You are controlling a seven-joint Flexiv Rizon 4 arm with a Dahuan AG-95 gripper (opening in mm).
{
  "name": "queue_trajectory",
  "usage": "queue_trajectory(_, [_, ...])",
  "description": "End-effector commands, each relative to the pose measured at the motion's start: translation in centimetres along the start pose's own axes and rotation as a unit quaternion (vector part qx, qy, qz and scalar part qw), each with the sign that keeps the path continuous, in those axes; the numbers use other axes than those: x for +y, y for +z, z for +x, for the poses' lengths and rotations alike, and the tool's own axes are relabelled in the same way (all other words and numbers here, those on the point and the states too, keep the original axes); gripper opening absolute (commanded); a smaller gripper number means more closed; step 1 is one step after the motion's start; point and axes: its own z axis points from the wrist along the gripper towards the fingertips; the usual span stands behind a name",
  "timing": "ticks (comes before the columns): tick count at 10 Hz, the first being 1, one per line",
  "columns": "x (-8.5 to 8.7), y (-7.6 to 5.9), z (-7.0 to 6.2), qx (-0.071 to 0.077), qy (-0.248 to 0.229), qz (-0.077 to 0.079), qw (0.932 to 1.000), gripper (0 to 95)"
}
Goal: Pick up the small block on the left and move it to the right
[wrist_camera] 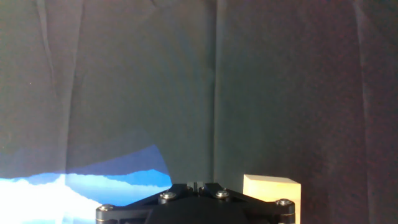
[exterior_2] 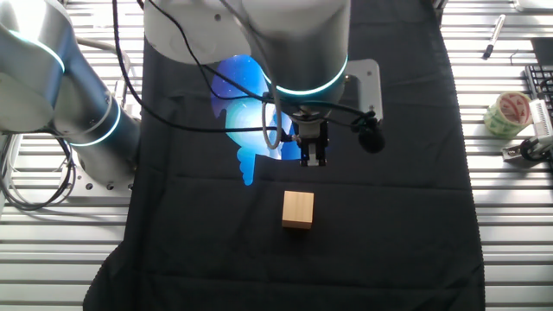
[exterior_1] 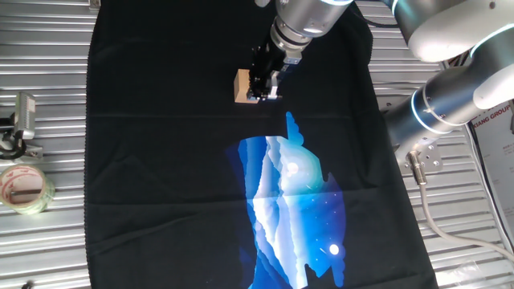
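Items on worktop [exterior_1: 56, 104], slatted metal: 1 small block [exterior_2: 298, 210], light-tan wood cube, sitting on black cloth [exterior_1: 161, 177]; lower centre of the other fixed view, upper centre of one fixed view, lower right edge of hand view. 1 black cloth w/ blue-white printed graphic [exterior_1: 293, 201], covers centre of worktop; bare slats showing both sides. 1 roll of clear tape [exterior_1: 24, 187], far left in one fixed view, off the cloth, well apart from block. 1 metal clip-like object [exterior_1: 22, 120] just above the tape; can't tell exactly what. 1 pen-like item [exterior_2: 493, 36], upper right of the other fixed view. Pincer [exterior_2: 313, 158]: 1, hangs above cloth, near block but apart from it, nothing held; fingers look close together, exact gap can't tell. No containers. Open room: plain black cloth all round block, esp. toward the bottom frame edge in the other fixed view; graphic lies on the pincer's far side from block.
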Motion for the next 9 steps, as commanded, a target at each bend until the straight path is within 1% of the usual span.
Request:
queue_trajectory(1, [-0.1,0.5,0.0,-0.010,0.000,0.010,0.9999,0.0])
queue_trajectory(2, [-0.1,0.9,0.1,-0.020,-0.001,0.021,0.9996,0.0])
queue_trajectory(3, [-0.3,1.0,0.2,-0.019,-0.002,0.027,0.9994,0.0])
queue_trajectory(4, [-0.6,1.0,0.2,-0.012,-0.003,0.026,0.9996,0.0])
queue_trajectory(5, [-0.9,0.9,0.2,-0.001,-0.003,0.023,0.9997,0.0])
queue_trajectory(6, [-1.3,0.9,0.3,0.003,-0.006,0.021,0.9998,0.0])
queue_trajectory(8, [-1.8,1.1,0.4,0.001,-0.007,0.018,0.9998,0.0])
queue_trajectory(9, [-1.9,1.3,0.5,-0.001,-0.008,0.019,0.9998,0.0])
